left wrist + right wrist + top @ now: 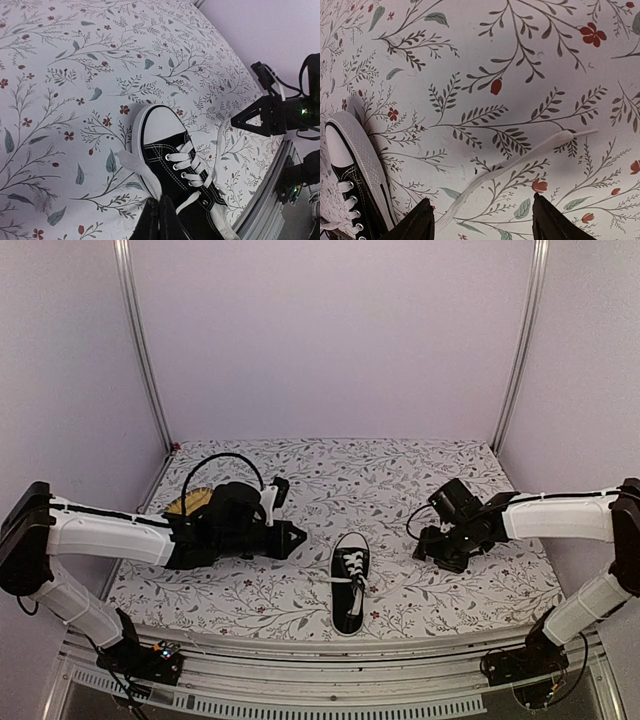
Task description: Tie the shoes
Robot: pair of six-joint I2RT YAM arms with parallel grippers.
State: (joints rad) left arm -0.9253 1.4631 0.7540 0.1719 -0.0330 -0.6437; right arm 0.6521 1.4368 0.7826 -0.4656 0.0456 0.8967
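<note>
The black shoe with a white toe cap lies near the table's front edge, toe pointing away; it also shows in the left wrist view and at the left of the right wrist view. My left gripper sits just left of it, its fingers shut on nothing, above one white lace that runs out over the sole. My right gripper hovers to the shoe's right with its jaws open. The other lace lies loose on the cloth between the open fingertips.
A floral tablecloth covers the table. A yellow woven mat lies at the back left, mostly hidden behind the left arm. Lilac walls close in the back and sides. The metal front rail runs just below the shoe's heel.
</note>
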